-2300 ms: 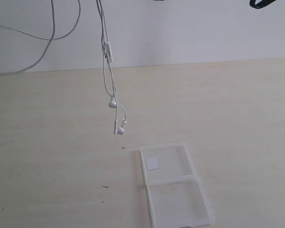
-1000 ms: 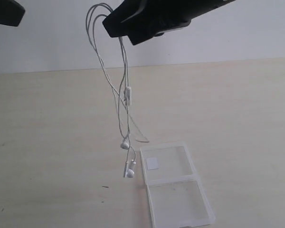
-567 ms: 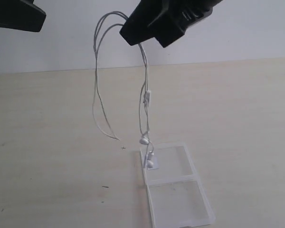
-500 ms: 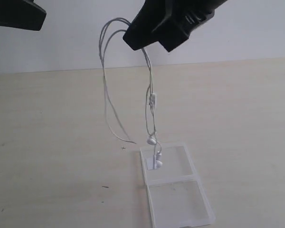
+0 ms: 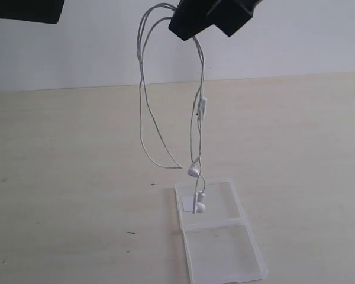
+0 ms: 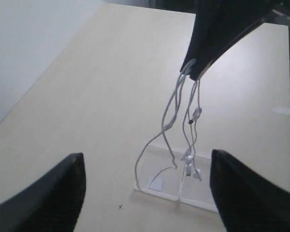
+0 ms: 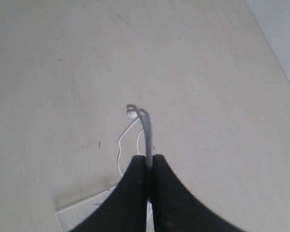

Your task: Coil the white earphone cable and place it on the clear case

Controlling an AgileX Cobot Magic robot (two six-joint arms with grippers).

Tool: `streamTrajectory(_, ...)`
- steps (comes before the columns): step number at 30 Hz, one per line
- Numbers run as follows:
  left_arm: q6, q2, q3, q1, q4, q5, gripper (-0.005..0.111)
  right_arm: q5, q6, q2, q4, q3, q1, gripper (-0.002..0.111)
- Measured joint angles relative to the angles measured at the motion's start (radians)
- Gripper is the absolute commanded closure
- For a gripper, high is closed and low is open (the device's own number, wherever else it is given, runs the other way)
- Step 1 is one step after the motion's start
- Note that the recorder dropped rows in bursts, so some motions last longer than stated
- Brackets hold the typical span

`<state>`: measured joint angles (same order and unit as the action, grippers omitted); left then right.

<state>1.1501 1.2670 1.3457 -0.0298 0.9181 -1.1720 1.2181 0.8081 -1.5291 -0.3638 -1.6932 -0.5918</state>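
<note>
My right gripper (image 5: pixel 186 31) is high above the table, shut on the bundled white earphone cable (image 5: pixel 143 100). Several strands hang from it in long loops, with the inline remote (image 5: pixel 202 106) partway down. The two earbuds (image 5: pixel 199 207) dangle over the sticker half of the clear case (image 5: pixel 248 260), which lies open and flat on the table; I cannot tell whether they touch it. In the right wrist view the fingers (image 7: pixel 135 193) pinch the cable (image 7: pixel 145 123). My left gripper (image 6: pixel 146 155) hovers open and empty, well above the case (image 6: pixel 157 193) and away from the cable (image 6: pixel 170 116).
The light wooden table (image 5: pixel 65 177) runs back to a white wall (image 5: pixel 296 41). Part of the left arm (image 5: pixel 23 9) shows at the top left of the exterior view. A small white sticker (image 5: pixel 189 203) marks the far half of the case.
My right gripper has carried the hanging cable to the right and a little upward. The earbuds have swung from beside the case to above its sticker half. The left arm barely moved.
</note>
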Motion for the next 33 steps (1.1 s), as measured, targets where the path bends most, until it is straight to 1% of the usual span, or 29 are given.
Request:
streamTrajectory(9,0.025,0.047,-0.010,0.000,0.040,0.002,0.037,0.004,-0.002,-0.057,0.000,-0.009,0.000,0.108)
streamTrajectory(13,0.090,0.084,-0.029,0.000,0.072,0.004,0.037,0.004,-0.002,-0.059,-0.020,-0.009,0.000,0.108)
streamTrajectory(19,0.231,0.121,-0.054,0.000,0.181,0.004,0.037,0.004,-0.004,-0.059,-0.065,-0.009,0.000,0.108)
streamTrajectory(26,0.270,0.162,-0.061,-0.032,0.206,0.002,0.037,-0.010,-0.064,-0.059,-0.076,-0.009,0.000,0.108)
streamTrajectory(33,0.316,0.195,-0.061,-0.038,0.275,0.004,0.037,-0.061,-0.083,-0.059,-0.111,-0.009,0.000,0.108)
